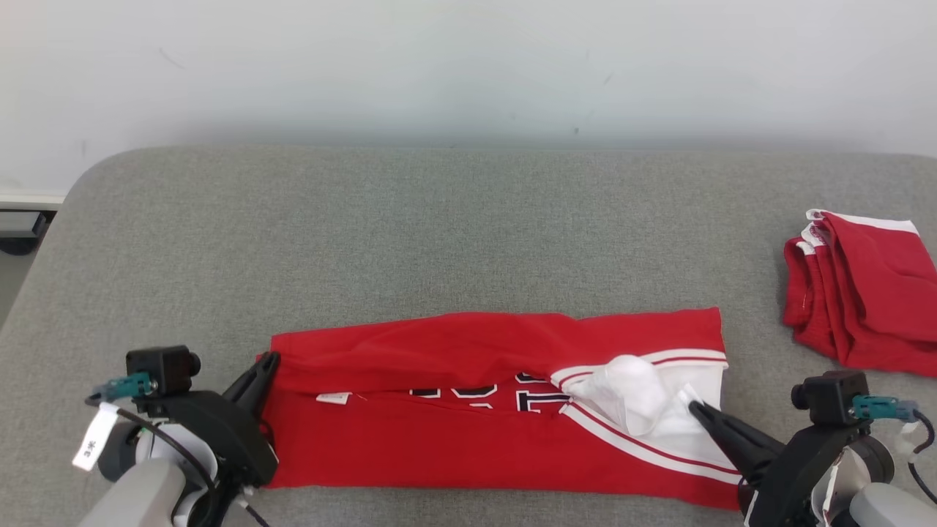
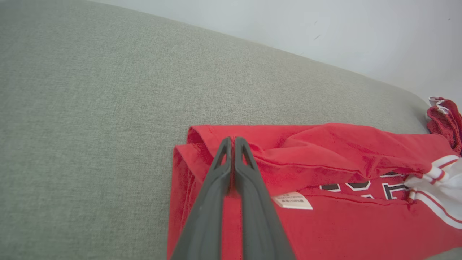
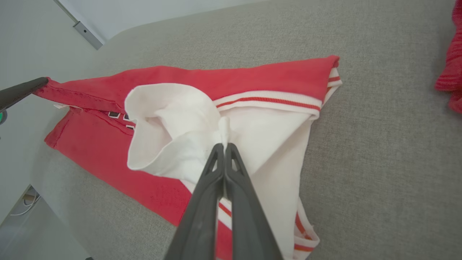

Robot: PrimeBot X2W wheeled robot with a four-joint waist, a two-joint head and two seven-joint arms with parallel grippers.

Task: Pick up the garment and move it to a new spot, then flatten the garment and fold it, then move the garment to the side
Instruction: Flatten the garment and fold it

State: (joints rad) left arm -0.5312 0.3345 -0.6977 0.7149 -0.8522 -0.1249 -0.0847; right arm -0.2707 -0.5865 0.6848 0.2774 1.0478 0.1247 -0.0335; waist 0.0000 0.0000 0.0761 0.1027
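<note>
The garment (image 1: 468,439), a red shirt with dark lettering and white, red-striped trim, lies folded into a long band near the front of the grey padded table (image 1: 439,234). My left gripper (image 1: 267,362) is shut on the garment's left edge. In the left wrist view its fingertips (image 2: 232,141) pinch the red fold (image 2: 325,231) beside a small white label (image 2: 292,201). My right gripper (image 1: 695,408) is shut on the bunched white fabric at the garment's right end. The right wrist view shows its tips (image 3: 224,146) nipping a white pleat (image 3: 173,122).
A second red garment (image 1: 856,293) with white trim lies folded at the table's right side, also visible as a red pile (image 2: 447,119) and a red edge (image 3: 451,72). A pale wall runs behind the table. The table's rounded left corner drops to the floor.
</note>
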